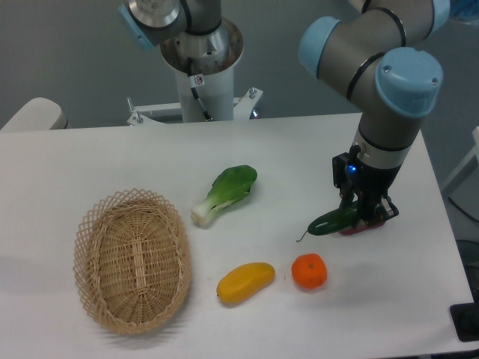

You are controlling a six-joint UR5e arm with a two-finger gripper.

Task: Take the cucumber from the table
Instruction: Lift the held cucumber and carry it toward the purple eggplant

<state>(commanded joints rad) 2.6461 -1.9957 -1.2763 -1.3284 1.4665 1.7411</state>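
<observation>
The dark green cucumber (329, 223) hangs well above the white table (112, 164), tilted with its thin stem tip pointing down-left. My gripper (361, 215) is shut on the cucumber's right end, right of the table's middle. The fingers hide that end of the cucumber and most of what lies behind it.
A purple vegetable (358, 227) lies right under the gripper, mostly hidden. An orange fruit (309, 271) and a yellow mango (245, 282) sit near the front. A bok choy (224, 194) lies mid-table. A wicker basket (132, 259) stands at front left. The robot base (200, 67) is at the back.
</observation>
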